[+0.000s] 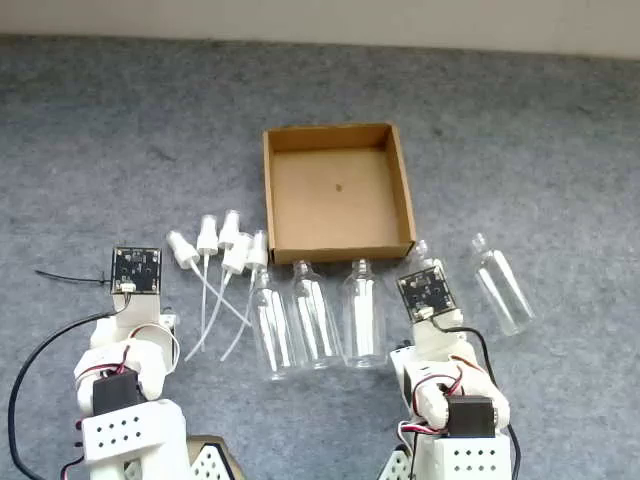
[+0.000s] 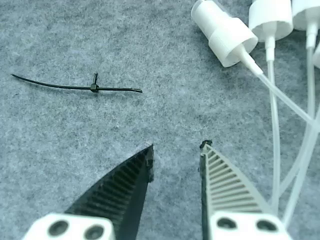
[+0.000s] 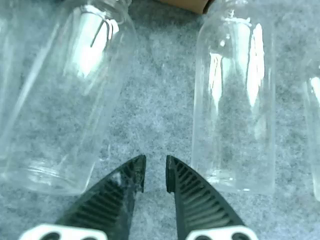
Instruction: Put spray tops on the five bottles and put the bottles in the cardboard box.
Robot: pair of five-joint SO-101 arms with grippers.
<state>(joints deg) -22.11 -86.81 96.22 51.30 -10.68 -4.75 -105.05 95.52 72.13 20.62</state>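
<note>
The bottles are clear, empty plastic, so I judge them light, smooth-walled and likely to give a little if I squeeze hard. All lie on their sides, so I expect them to roll at a nudge. A row of three bottles [image 1: 315, 318] lies just at 6 o'clock of the cardboard box [image 1: 404, 190], necks pointing to it. A fourth bottle [image 1: 502, 285] lies apart at the box's 4 o'clock. The neck of a fifth bottle [image 1: 421, 249] peeks out from under my right wrist, near the box's corner. I would take a bottle across the middle of its body, where the wall is straight, with modest pressure.

The spray tops [image 1: 222, 243] are bunched at the box's 8 o'clock, just beside the row's neck ends. Their caps look hard and light. Their long dip tubes [image 2: 274, 125] look thin and bendy, and they cross one another. I would pinch a top by its ribbed collar, never the tube, and expect a neighbour to drag along.

My right pincer [image 3: 155, 167] rests low over the grey felt table [image 1: 100, 130] between two bottle bases. Its fingers are only a sliver apart and hold nothing. My left pincer [image 2: 176, 150] is about half spread and empty, with the tops at its 1 o'clock and a black cable tie [image 2: 75, 86] at its 11 o'clock.

No top is fitted yet, and the box holds nothing.
</note>
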